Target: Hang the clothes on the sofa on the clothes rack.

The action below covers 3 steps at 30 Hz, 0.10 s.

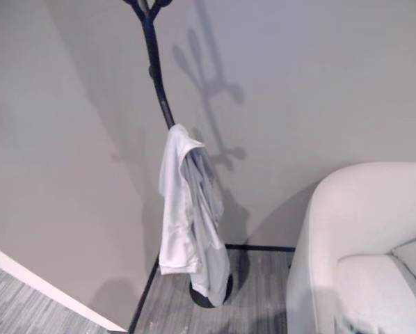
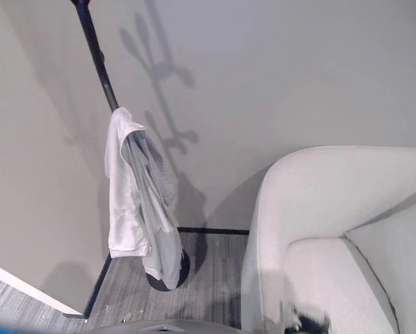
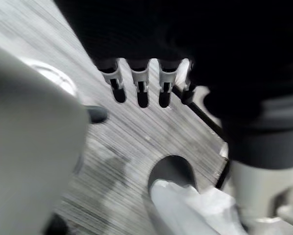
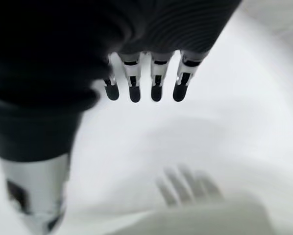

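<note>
Both of my hands hang empty with fingers straight and relaxed: my right hand (image 4: 141, 73) above the white upholstered sofa (image 1: 361, 243) at the near right, my left hand (image 3: 141, 83) above the grey striped floor (image 3: 132, 147). Left of the sofa, in the far corner, the tall black metal clothes rack (image 1: 154, 62) stands on its round base. From the pole, partway up, the white and grey garment (image 1: 187, 209) hangs, reaching down to the base.
</note>
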{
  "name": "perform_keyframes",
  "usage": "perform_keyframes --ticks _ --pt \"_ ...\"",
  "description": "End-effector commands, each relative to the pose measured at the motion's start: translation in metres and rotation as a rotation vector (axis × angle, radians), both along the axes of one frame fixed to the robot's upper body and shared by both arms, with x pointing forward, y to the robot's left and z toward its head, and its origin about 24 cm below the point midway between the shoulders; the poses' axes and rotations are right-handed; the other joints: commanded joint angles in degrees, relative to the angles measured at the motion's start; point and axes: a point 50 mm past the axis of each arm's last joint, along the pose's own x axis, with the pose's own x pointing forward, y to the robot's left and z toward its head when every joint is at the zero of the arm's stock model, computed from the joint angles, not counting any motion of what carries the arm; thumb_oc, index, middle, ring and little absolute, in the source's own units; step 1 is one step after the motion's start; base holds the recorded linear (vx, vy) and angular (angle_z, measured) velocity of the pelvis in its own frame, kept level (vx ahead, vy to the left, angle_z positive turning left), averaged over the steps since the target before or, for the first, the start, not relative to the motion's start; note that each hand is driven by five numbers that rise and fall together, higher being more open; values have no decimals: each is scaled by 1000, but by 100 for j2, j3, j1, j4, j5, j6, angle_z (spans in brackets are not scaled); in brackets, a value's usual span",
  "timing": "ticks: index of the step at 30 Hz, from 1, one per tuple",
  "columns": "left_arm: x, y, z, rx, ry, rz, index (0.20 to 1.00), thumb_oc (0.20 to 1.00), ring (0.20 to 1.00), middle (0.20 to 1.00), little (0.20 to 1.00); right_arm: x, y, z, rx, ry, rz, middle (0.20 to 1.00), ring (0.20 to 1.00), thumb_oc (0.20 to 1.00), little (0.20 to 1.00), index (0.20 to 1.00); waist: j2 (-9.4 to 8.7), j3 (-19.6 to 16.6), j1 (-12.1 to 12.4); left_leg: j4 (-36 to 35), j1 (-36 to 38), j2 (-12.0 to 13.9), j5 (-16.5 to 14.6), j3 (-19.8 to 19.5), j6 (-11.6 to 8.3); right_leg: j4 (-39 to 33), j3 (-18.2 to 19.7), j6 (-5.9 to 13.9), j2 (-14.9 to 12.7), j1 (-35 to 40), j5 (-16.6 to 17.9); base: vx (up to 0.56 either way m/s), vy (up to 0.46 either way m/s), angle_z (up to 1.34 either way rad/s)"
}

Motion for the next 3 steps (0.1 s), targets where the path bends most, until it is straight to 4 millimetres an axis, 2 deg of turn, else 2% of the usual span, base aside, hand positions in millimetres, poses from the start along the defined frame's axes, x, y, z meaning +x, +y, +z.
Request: perform_keyframes --ticks 1,2,3 --pt "30 5 4 -2 -74 -75 1000 1000 1000 1000 1000 8 24 -6 130 -153 -441 1000 1000 1000 1000 1000 -261 192 -3 1153 527 383 -136 10 -435 -9 -190 228 -163 -53 -198 55 29 3" --pt "31 0 4 -23 -80 -97 1000 1000 1000 1000 1000 3 25 -6 134 -155 -584 1000 1000 1000 1000 1000 -245 172 -15 1164 523 373 -140 4 -449 -19 -197 238 -178 -40 -197 36 25 1" --pt "31 0 4 -24 -81 -99 1000 1000 1000 1000 1000 3 25 -6 134 -156 -588 1000 1000 1000 1000 1000 -242 175 -5 1166 521 373 -141 3 -449 -19 -197 238 -179 -41 -196 0 0 0"
